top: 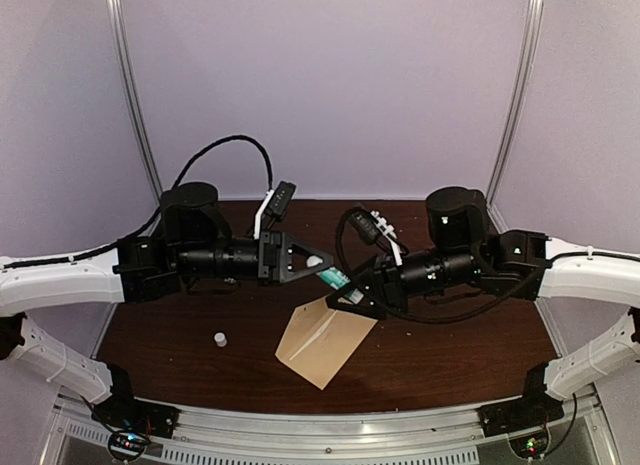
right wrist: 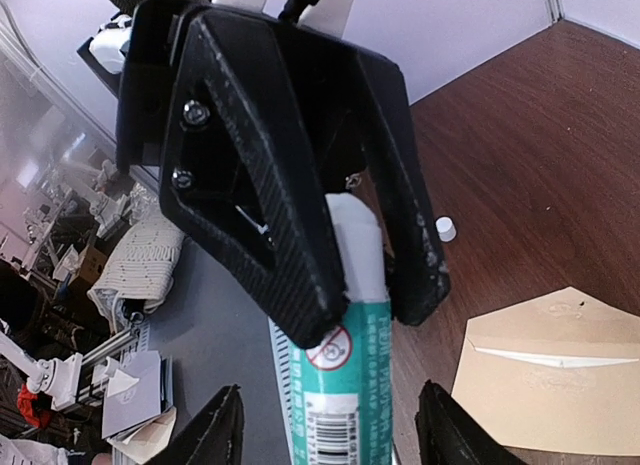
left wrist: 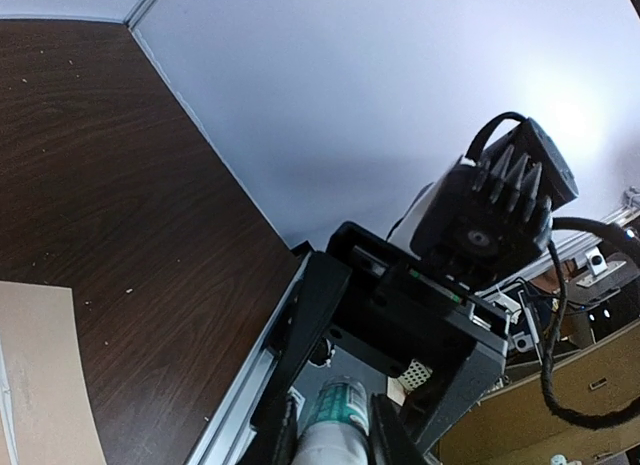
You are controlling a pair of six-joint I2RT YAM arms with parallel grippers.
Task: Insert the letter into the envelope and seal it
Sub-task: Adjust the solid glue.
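Three views. Top: the left tool (top: pixel 318 266) and right tool (top: pixel 340 292) meet tip to tip just above the far corner of the envelope (top: pixel 325 337), a flat tan kraft rectangle lying askew on the dark wood-grain counter (top: pixel 450 347); a white cap (top: pixel 220 338) rests to its left. Left wrist: the left tool pinches a cylindrical glue stick (left wrist: pixel 335 407), white with a teal label. Right wrist: the right tool stands wide, its fingers (right wrist: pixel 215 435) flanking the glue stick without touching it; a thin pale line crosses the envelope's face.
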